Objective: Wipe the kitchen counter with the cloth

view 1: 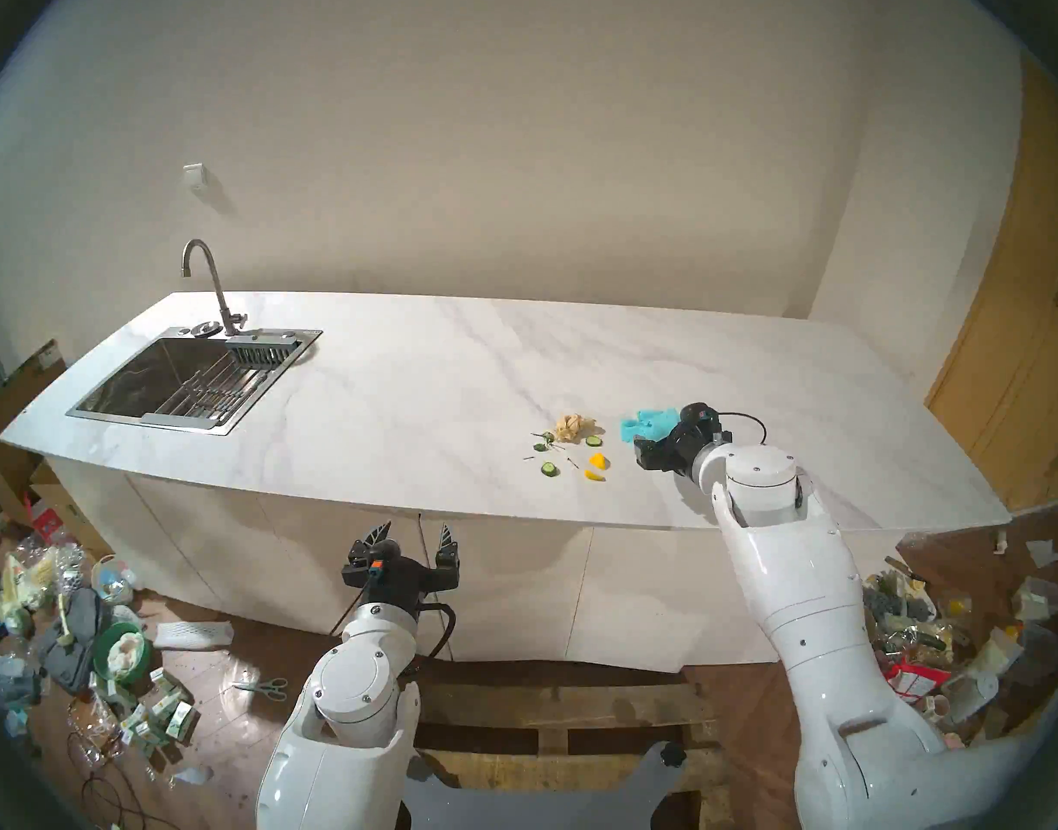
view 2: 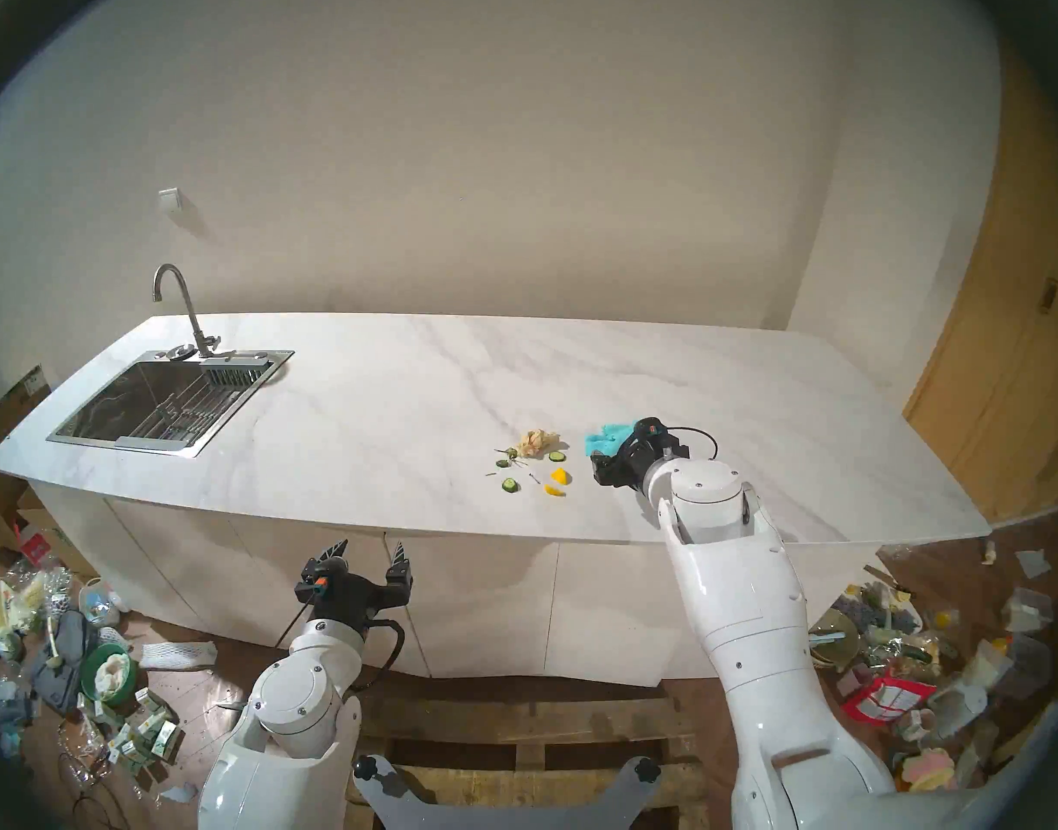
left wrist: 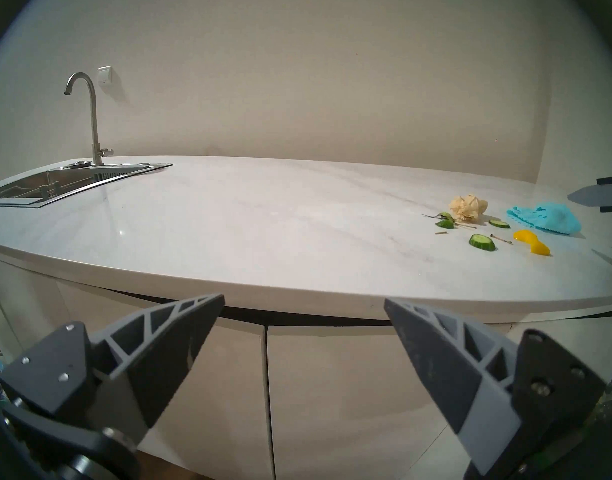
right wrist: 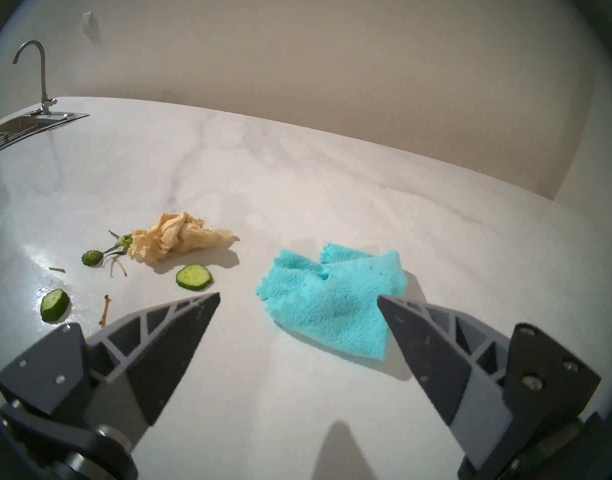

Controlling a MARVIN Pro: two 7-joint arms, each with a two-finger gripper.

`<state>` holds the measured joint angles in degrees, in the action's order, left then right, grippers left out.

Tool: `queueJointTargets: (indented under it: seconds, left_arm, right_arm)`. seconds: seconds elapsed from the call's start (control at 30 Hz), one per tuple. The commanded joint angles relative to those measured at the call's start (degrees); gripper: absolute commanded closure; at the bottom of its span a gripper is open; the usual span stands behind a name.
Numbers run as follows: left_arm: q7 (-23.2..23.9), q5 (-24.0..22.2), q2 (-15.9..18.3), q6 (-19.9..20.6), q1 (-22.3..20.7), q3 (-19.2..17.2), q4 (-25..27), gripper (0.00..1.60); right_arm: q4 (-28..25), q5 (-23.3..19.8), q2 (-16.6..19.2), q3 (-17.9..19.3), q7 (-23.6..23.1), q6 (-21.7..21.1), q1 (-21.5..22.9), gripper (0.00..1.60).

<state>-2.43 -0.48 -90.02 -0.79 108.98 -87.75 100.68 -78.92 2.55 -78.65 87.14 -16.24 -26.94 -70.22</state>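
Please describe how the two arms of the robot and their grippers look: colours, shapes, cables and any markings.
Both arms have glossy white shells with round joint caps and small dark screws. Each wrist ends in a black gripper body. The left gripper and the right gripper each carry two grey pointed triangular fingers with a ribbed lattice back. A black cable loops from each wrist; the left one shows a small orange and blue connector.

On the worktop [view 1: 431,391]: one turquoise cloth [right wrist: 335,295], one beige wad of paper [right wrist: 173,240], two cucumber slices, one nearer the wad [right wrist: 193,277] and one farther out [right wrist: 54,304], two yellow pieces [view 1: 596,467], two small green stem ends [right wrist: 105,250] and a few thin brown twig bits [right wrist: 104,309]. One steel sink [view 1: 155,385] with one tap [view 1: 206,284]. Two arms, each with one two-fingered claw, left [view 1: 411,532] and right [right wrist: 297,297]
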Motion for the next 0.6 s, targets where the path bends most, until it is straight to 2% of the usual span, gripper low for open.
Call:
queueJointTargets:
  seconds: [0.0,0.03,0.07,0.27,0.57]
  left_arm:
    - [0.11,0.01,-0.02,-0.38,-0.62,0.15,1.18,0.0]
    - [0.1,0.01,-0.02,-0.38,-0.63,0.15,1.16,0.0]
    - [0.09,0.01,-0.02,-0.38,-0.64,0.15,1.13,0.0]
    - [0.04,0.01,-0.02,-0.38,-0.71,0.15,0.98,0.0]
    - [-0.05,0.01,-0.02,-0.39,-0.83,0.17,0.77,0.0]
  right_arm:
    - [3.61,0.06,0.13,0.16,-0.87,-1.4,7.0,0.0]
    - [3.89,0.12,0.17,0.25,-0.92,-1.38,6.97,0.0]
    - [5.75,0.19,0.15,0.03,-1.12,-1.93,9.0,0.0]
    - [8.33,0.26,0.16,0.54,-1.3,-2.45,10.31,0.0]
    - [14.89,0.82,-0.16,0.2,-1.78,-3.67,14.98,0.0]
